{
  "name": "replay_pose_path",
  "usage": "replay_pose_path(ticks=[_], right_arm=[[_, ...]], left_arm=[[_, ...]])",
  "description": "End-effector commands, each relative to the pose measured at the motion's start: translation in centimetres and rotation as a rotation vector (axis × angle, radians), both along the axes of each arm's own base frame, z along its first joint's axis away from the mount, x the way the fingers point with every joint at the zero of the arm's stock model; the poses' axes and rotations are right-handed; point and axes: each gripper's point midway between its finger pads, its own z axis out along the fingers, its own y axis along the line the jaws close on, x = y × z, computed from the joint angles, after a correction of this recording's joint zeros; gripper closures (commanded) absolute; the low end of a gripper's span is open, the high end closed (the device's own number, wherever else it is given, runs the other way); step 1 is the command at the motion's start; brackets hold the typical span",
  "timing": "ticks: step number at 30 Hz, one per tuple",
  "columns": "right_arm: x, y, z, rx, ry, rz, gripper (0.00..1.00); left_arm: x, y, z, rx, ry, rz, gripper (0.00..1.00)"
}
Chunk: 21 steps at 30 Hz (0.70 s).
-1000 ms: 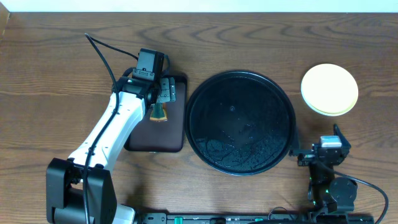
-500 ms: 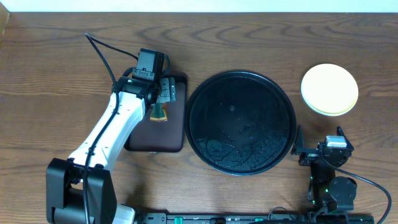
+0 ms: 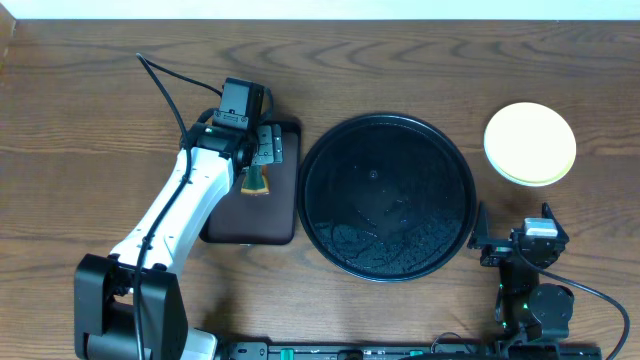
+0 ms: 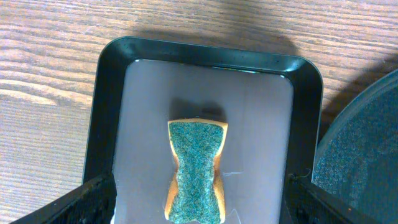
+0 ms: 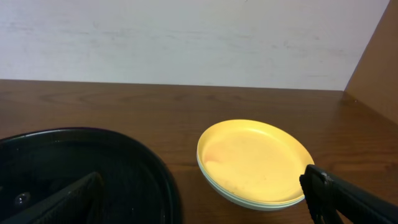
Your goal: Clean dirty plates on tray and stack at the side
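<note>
The plates stand in one stack on the table at the right, the pale yellow one on top and mint-blue rims under it; they also show in the right wrist view. The large round black tray holds only wet streaks; its rim shows in the right wrist view. My left gripper is open above a green-and-yellow sponge that lies on the brown rectangular tray. My right gripper is open and empty near the front edge, below the plate stack.
The brown rectangular tray sits just left of the black tray. A black cable runs from the left arm across the back left of the table. A white wall lies behind the table.
The right gripper shifted a little to the right and turned slightly between the earliest frame and now. The left arm, sponge and plates have not moved.
</note>
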Motion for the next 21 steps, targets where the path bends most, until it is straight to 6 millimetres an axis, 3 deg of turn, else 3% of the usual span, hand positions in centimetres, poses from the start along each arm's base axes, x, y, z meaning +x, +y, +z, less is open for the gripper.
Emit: replay_pose_path(ticks=[1, 5, 9, 15, 21], right_arm=[[-0.1, -0.4, 0.0, 0.015, -0.005, -0.024, 0.01], [-0.1, -0.4, 0.0, 0.015, -0.005, -0.024, 0.01], [-0.1, -0.4, 0.0, 0.015, -0.005, -0.024, 0.01], [-0.1, -0.4, 0.0, 0.015, -0.005, -0.024, 0.01], [-0.1, -0.4, 0.0, 0.015, -0.005, -0.024, 0.01]], left_arm=[[0.5, 0.2, 0.6, 0.007, -0.018, 0.010, 0.13], [0.2, 0.3, 0.6, 0.010, -0.011, 0.010, 0.13], [-1.0, 0.6, 3.5, -0.001, -0.054, 0.010, 0.13], [-2.9, 2.5, 13.1, -0.016, -0.327, 0.046, 0.13], [-7.8, 5.7, 21.5, -0.062, -0.597, 0.121, 0.13]])
